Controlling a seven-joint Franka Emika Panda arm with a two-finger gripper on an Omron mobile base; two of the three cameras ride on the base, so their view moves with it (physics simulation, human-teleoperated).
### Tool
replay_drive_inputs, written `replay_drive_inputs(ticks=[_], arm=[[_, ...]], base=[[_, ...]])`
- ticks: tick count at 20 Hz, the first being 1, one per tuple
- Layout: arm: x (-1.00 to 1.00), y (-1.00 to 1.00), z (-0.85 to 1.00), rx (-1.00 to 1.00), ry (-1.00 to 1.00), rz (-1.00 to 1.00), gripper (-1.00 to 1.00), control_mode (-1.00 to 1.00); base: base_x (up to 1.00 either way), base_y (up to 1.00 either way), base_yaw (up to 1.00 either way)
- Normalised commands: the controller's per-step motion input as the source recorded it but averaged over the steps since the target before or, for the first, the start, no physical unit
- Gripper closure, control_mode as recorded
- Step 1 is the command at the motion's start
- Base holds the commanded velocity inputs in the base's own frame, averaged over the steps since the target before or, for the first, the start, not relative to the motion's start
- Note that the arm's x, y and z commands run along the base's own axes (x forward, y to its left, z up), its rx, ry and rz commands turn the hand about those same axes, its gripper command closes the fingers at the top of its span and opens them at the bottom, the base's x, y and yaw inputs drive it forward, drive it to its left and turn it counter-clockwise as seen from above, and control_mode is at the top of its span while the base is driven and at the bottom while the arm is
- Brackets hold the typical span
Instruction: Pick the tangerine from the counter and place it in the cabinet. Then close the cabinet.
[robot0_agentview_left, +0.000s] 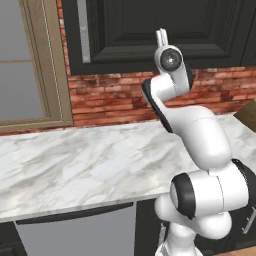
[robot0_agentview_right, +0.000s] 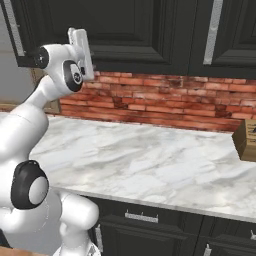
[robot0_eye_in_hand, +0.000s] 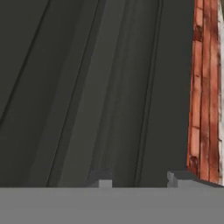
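1. The tabletop (robot0_agentview_left: 75, 165) is a long slab of white marble with grey veining and a thin pale edge, under a rough red brick wall (robot0_agentview_left: 110, 97).
2. The cabinet (robot0_agentview_left: 135, 30) is matte charcoal with a recessed-panel door, upper centre of the left base view.
3. The gripper (robot0_eye_in_hand: 139, 180) is open, nothing seen between its dark tips, right against the cabinet door.
4. A brown box (robot0_agentview_right: 246, 140) sits at the right edge.

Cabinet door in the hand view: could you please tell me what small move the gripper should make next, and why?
Probably a small move back from the cabinet door. The gripper is open with nothing between its tips, raised right before the door's recessed panel, seen at a slant, and the door looks flush already.
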Motion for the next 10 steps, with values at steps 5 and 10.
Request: replay_drive_inputs(ticks=[5,10], arm=[[-0.21,-0.32,0.08,0.0,0.0,0.0,-1.0,-1.0],[-0.95,-0.31,0.46,0.0,0.03,0.0,-1.0,-1.0]], base=[[0.0,0.0,0.0],[0.0,0.0,0.0]])
